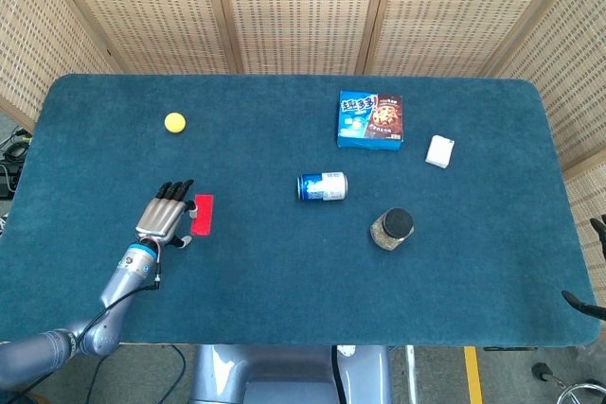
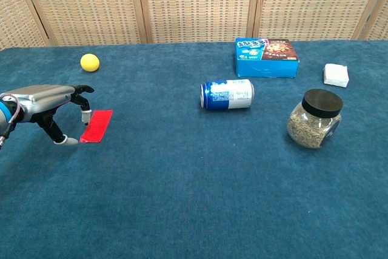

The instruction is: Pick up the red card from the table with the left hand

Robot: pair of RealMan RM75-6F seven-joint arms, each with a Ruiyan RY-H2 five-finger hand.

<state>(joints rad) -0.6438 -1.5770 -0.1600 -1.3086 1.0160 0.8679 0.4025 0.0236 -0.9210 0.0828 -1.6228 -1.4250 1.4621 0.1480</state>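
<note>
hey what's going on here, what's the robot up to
The robot's left hand is low over the blue table, right beside a red card that lies flat there. Its fingers are apart and point mostly forward along the card's left edge, but nothing is gripped; the card is not yet lifted. Elsewhere on the table sit a yellow ball, a can on its side, a jar, a snack box and a small white block. The right hand is only partly in view, off the table at the far right.

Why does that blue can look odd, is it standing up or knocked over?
Knocked over. The can lies on its side on the table, its round end facing left, while the jar nearby stands upright.
</note>
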